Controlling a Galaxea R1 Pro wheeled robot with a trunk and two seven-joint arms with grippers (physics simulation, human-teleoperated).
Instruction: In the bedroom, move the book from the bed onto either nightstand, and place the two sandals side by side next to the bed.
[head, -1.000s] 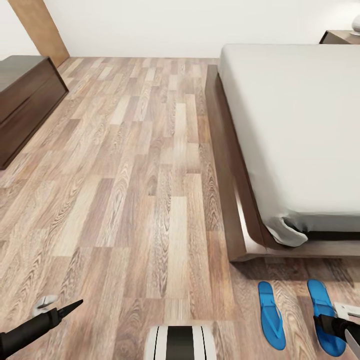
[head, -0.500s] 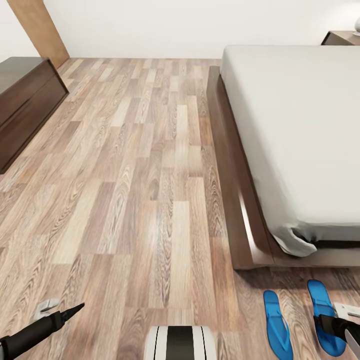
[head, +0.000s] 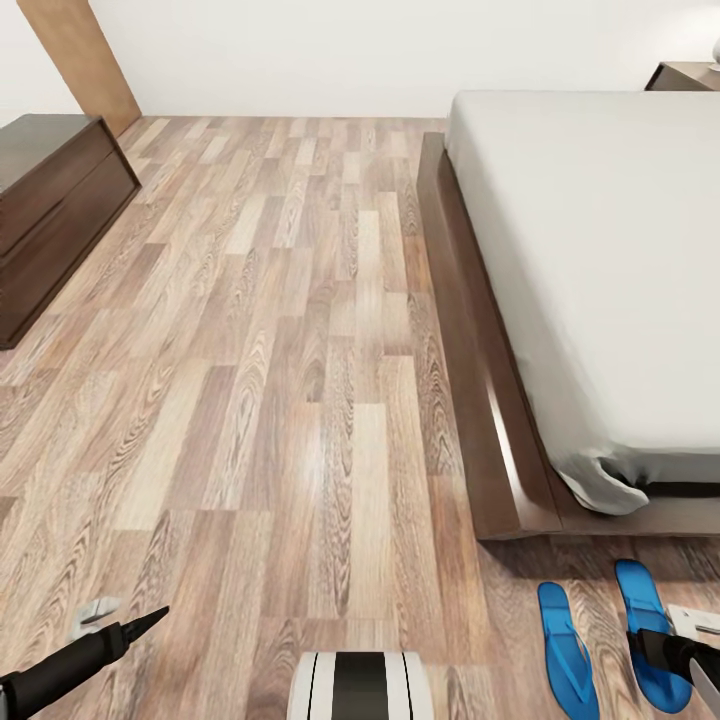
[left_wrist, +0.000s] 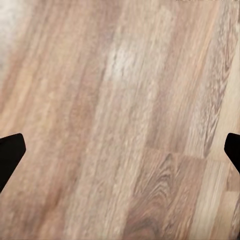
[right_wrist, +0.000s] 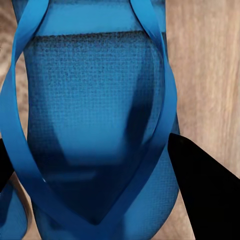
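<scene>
Two blue sandals appear side by side against the wood floor (head: 250, 330) just off the foot corner of the bed (head: 590, 260): the left sandal (head: 565, 655) is cut off by the frame edge, and the right sandal (head: 645, 630) is partly covered by the right arm. In the wrist view the right gripper (right_wrist: 95, 165) holds that sandal, with a finger at either side. The left gripper (left_wrist: 120, 150) is spread wide over bare planks, and the nightstand (head: 685, 75) is only a cropped corner.

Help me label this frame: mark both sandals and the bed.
Left sandal (head: 567, 650), head view, on its sole.
Right sandal (head: 640, 610), head view, on its front half.
Bed (head: 600, 260), head view, on the grey mattress top.
</scene>
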